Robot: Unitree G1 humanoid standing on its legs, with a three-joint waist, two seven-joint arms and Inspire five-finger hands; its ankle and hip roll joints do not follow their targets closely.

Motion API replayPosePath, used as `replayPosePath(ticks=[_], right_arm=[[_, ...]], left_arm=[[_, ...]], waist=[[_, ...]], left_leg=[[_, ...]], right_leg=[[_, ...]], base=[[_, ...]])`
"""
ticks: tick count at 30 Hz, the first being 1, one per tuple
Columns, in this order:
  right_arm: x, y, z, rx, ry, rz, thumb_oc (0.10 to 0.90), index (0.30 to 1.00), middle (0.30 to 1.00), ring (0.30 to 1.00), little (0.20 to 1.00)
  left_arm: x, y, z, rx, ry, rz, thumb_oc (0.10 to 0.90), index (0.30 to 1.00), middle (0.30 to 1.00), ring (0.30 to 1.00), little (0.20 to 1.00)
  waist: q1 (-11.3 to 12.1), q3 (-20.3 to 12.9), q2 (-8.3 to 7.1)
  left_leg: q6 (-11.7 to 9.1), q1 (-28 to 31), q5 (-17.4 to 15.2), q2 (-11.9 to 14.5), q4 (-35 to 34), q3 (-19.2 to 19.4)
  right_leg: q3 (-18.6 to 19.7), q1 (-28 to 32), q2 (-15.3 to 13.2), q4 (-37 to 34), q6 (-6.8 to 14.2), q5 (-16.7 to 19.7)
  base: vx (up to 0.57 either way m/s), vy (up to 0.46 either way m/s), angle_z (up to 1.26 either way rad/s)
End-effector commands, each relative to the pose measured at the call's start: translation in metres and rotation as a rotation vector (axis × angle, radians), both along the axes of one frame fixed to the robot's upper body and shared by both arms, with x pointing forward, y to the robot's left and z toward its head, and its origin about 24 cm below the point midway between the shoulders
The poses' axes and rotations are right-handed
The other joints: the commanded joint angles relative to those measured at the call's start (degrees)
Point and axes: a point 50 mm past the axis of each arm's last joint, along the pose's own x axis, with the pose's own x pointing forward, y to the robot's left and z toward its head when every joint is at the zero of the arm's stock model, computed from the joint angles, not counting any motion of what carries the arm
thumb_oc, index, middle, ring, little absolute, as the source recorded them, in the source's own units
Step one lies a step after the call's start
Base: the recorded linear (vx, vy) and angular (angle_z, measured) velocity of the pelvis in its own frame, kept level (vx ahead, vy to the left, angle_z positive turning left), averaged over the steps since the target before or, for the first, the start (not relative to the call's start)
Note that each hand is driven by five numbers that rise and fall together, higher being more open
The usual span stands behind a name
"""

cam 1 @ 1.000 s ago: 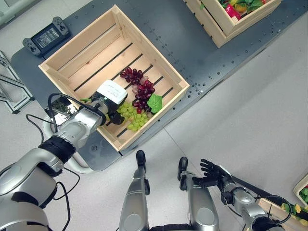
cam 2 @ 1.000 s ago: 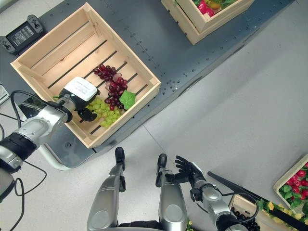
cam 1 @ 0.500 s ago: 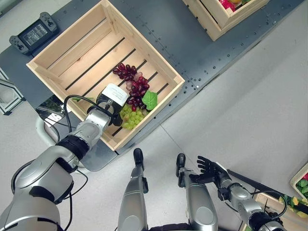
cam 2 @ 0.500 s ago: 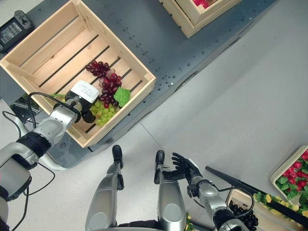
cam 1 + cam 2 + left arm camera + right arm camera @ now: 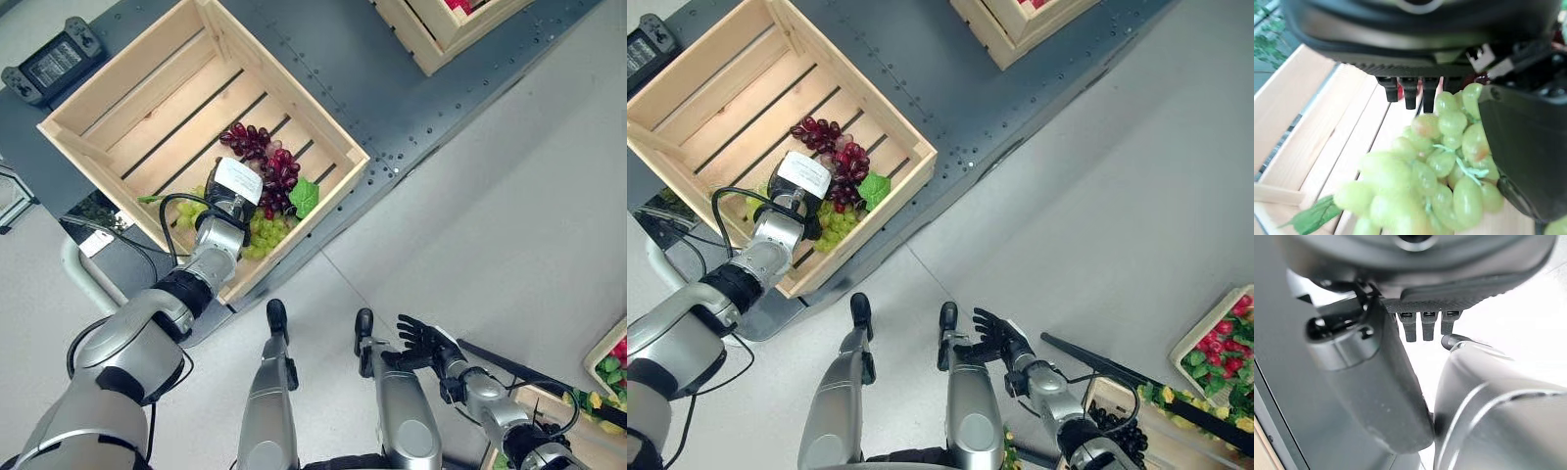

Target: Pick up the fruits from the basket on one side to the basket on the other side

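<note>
Reaching deeper into the slatted wooden crate (image 5: pixel 98 103) than a second ago, the left hand (image 5: pixel 227 192) now lies over the green grape bunch (image 5: pixel 1435 181), thumb and fingers beside it, though they have not clenched yet. We judge the pick barely begun: green and red grapes (image 5: pixel 260 157) remain in the crate. The crate sits on a dark riveted surface (image 5: pixel 392 117) over pale floor (image 5: pixel 509 235); the right hand (image 5: pixel 423 340) hangs relaxed, fingers spread.

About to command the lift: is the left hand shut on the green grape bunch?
No. The left hand sits against the green grape bunch in the wooden slatted crate; fingers still open.
</note>
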Motion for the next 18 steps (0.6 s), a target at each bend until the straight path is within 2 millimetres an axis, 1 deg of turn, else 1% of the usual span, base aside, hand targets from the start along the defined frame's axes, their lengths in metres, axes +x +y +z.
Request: replayPosePath(ticks=[1,2,6,12,14,18], right_arm=[[0.0,0.009,0.005,0.041,-0.052,-0.006,0.8,0.9,0.9,0.9,0.9],[0.002,0.011,0.006,0.042,-0.053,-0.005,0.8,0.9,0.9,0.9,0.9],[0.004,0.012,0.007,0.045,-0.057,-0.008,0.8,0.9,0.9,0.9,0.9],[0.008,0.013,0.009,0.048,-0.062,-0.01,0.8,0.9,0.9,0.9,0.9],[0.009,0.014,0.01,0.047,-0.066,-0.011,0.8,0.9,0.9,0.9,0.9],[0.007,0.012,0.01,0.048,-0.067,-0.026,0.8,0.9,0.9,0.9,0.9]], left_arm=[[-0.019,0.092,0.007,0.042,-0.056,0.416,0.596,0.594,0.594,0.594,0.594],[-0.022,0.095,0.004,0.044,-0.065,0.439,0.4,0.3,0.3,0.3,0.3],[-0.027,0.103,-0.002,0.046,-0.073,0.489,0.4,0.3,0.3,0.3,0.3],[-0.031,0.104,-0.01,0.038,-0.095,0.503,0.4,0.3,0.3,0.3,0.3],[-0.032,0.105,-0.01,0.025,-0.12,0.495,0.4,0.3,0.3,0.3,0.3],[-0.037,0.111,-0.012,-0.057,-0.215,0.454,0.4,0.3,0.3,0.3,0.3]], waist=[[0.33,-0.14,-3.47],[0.29,-0.14,-3.57],[0.18,-0.14,-3.73],[0.39,-0.14,-3.73],[0.49,-0.14,-3.7],[0.87,-0.14,-3.3]], left_leg=[[-0.45,-0.21,-8.98,-2.73,7.23,2.27],[-0.4,-0.48,-8.81,-2.72,7.07,2.3],[-0.44,-1.47,-8.62,-2.8,7.4,2.09],[-0.42,-2.31,-8.5,-2.9,7.66,1.74],[-0.41,-2.33,-8.44,-2.95,7.54,1.67],[-0.27,-1.78,-8.5,-3.23,7.14,1.6]], right_leg=[[0.48,0.4,3.85,-8.41,-0.91,7.66],[0.57,-0.02,3.91,-8.31,-0.94,7.73],[0.61,-1.02,3.91,-7.83,-0.98,7.76],[0.41,-1.82,3.65,-7.47,-0.96,7.88],[0.43,-1.94,3.59,-7.45,-0.89,7.95],[0.36,-1.54,3.41,-7.62,-0.84,7.85]], base=[[-0.02,0.035,-0.03],[-0.02,0.028,-0.03],[0.0,0.007,-0.01],[0.0,0.0,0.0],[0.0,0.0,0.0],[0.0,0.0,0.0]])
